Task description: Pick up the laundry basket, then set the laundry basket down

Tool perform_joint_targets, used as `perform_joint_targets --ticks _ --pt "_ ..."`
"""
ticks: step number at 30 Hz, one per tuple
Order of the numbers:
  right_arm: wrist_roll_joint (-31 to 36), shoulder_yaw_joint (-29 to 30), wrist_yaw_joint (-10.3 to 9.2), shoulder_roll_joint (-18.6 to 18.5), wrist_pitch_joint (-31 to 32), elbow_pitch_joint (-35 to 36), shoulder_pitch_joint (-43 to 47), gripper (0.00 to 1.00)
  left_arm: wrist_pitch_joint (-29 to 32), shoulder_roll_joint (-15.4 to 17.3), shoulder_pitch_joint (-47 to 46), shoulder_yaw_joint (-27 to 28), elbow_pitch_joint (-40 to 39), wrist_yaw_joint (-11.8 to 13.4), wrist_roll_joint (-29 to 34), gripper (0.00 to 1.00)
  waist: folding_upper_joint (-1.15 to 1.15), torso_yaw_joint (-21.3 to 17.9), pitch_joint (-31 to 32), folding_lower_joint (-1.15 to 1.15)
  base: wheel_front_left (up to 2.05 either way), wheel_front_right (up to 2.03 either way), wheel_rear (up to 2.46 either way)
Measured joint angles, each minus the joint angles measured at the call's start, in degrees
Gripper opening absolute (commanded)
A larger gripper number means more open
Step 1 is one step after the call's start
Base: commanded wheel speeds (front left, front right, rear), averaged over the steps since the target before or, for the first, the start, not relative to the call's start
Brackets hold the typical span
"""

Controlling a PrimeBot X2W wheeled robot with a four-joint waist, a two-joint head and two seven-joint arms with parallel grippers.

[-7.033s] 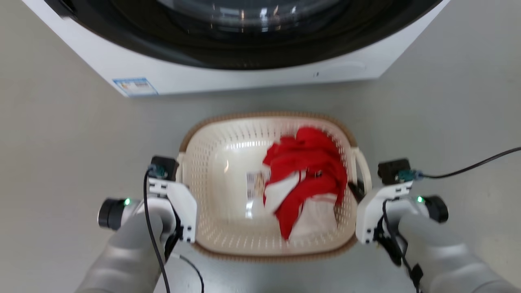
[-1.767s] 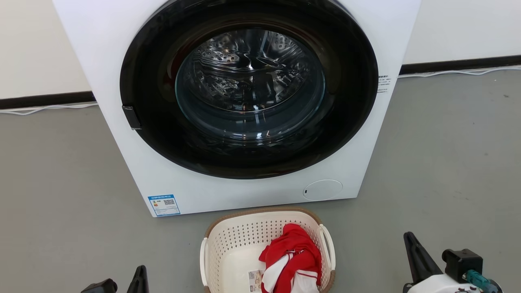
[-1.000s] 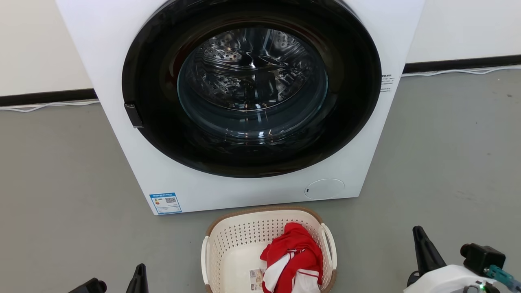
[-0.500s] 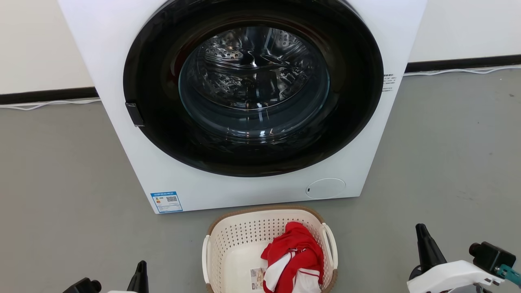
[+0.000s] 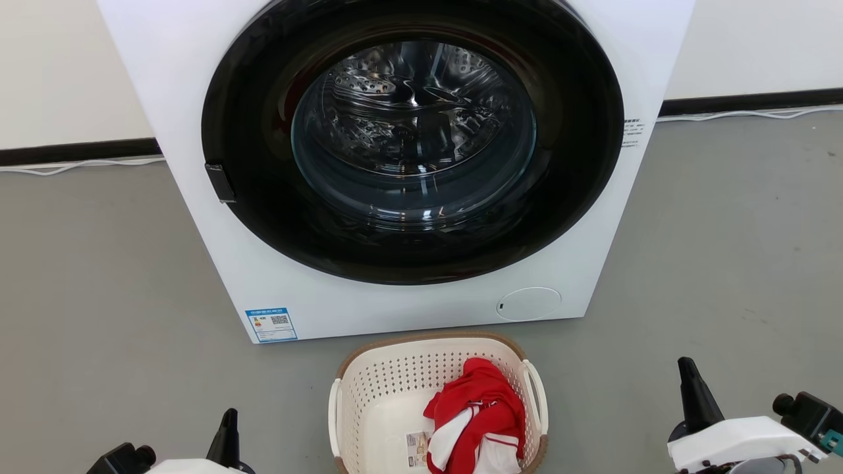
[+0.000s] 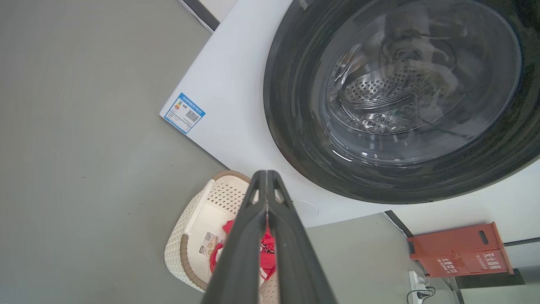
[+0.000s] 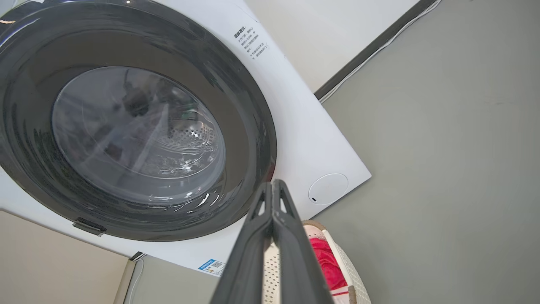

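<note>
- Head view: the flat grey floor (image 5: 99,276) spans the scene and meets a pale wall (image 5: 66,66) at the far side.
- A large white front-loading washing machine (image 5: 197,131) stands at far centre. Its round black-framed glass door (image 5: 411,151) is shut, with the steel drum visible through it.
- The cream-white perforated plastic laundry basket (image 5: 388,395) is rounded-rectangular, with a brown woven-look rim (image 5: 428,337) and white loop side handles. It rests on the floor at near centre, just in front of the machine and held by neither gripper.
- A crumpled red-and-white garment (image 5: 481,411) lies in the basket's right half.
- The right gripper (image 5: 691,388) is at near right, well apart from the basket. The right wrist view shows its two dark fingers pressed together, clenched on nothing.
- The left gripper (image 5: 228,438) is at near left, likewise well apart. The left wrist view shows its fingers closed flat against each other, empty.
- A blue rectangular sticker (image 5: 271,324) sits at the machine's lower left corner.
- A small printed label (image 5: 416,449) lies on the basket's bottom, left of the garment.
</note>
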State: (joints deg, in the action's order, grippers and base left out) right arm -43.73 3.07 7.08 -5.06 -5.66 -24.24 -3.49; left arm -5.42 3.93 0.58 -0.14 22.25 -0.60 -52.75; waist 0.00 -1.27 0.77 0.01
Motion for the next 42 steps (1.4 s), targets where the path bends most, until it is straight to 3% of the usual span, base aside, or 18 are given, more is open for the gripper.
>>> perform_joint_targets --ticks 42 --pt "-27.5 2.5 0.00 1.4 6.8 4.9 -0.1 0.00 6.9 -0.7 -2.2 2.8 -3.7 -3.5 -22.5 0.00 0.00 0.7 -0.6 0.00 0.00 0.00 0.00"
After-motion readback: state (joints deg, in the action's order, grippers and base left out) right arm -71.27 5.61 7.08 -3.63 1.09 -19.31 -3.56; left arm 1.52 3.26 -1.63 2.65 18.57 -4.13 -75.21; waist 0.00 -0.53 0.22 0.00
